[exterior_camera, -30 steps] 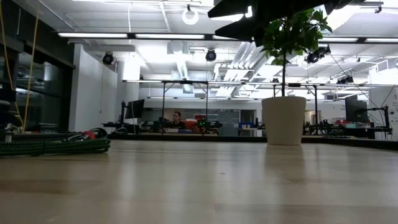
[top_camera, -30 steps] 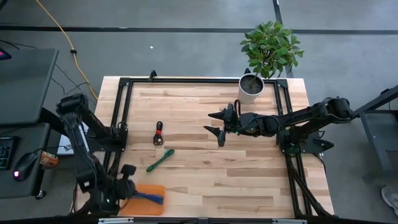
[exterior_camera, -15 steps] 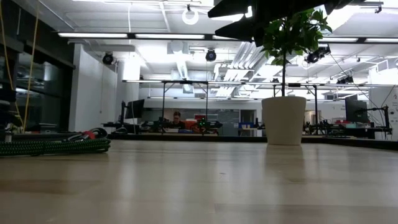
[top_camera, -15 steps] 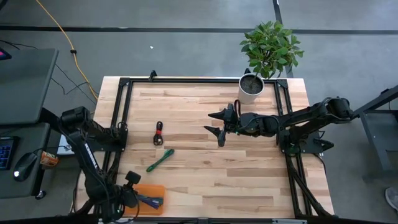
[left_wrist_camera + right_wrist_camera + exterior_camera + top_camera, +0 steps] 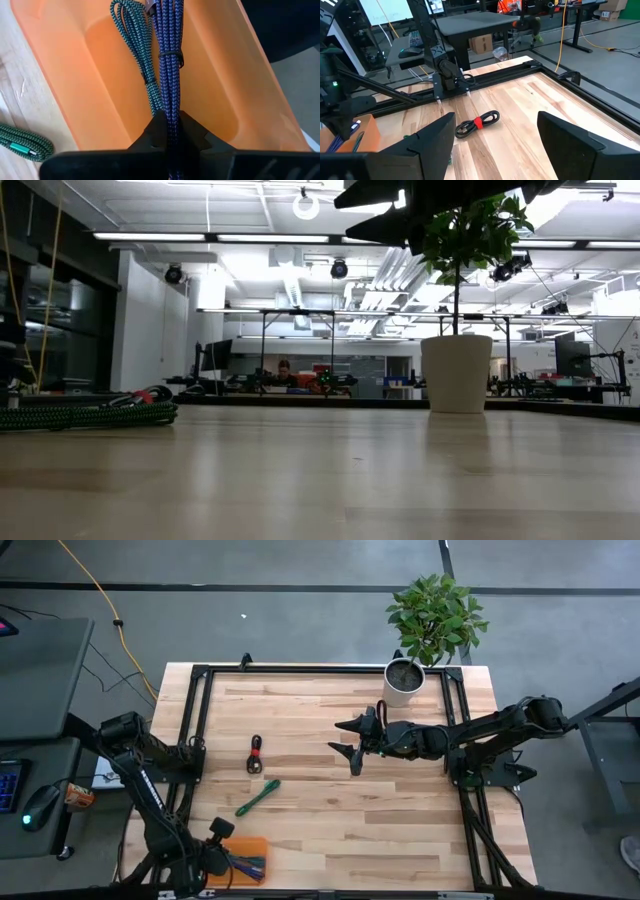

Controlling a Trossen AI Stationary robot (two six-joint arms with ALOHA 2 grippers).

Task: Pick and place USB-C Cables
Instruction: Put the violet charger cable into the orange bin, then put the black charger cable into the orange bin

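No legible writing — purple-blue cable point(image 5: 169, 70) apparently unlabelled

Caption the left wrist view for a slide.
Left gripper holding the purple-blue cable over the orange tray, beside the teal cable.

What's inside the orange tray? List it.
In the orange tray lie the teal cable and the purple-blue cable, which the left gripper grips. The tray floor under them and the gripper is hidden.

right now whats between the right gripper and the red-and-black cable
Only bare wood: in the high view nothing lies between the open right gripper and the red-and-black cable on the table.
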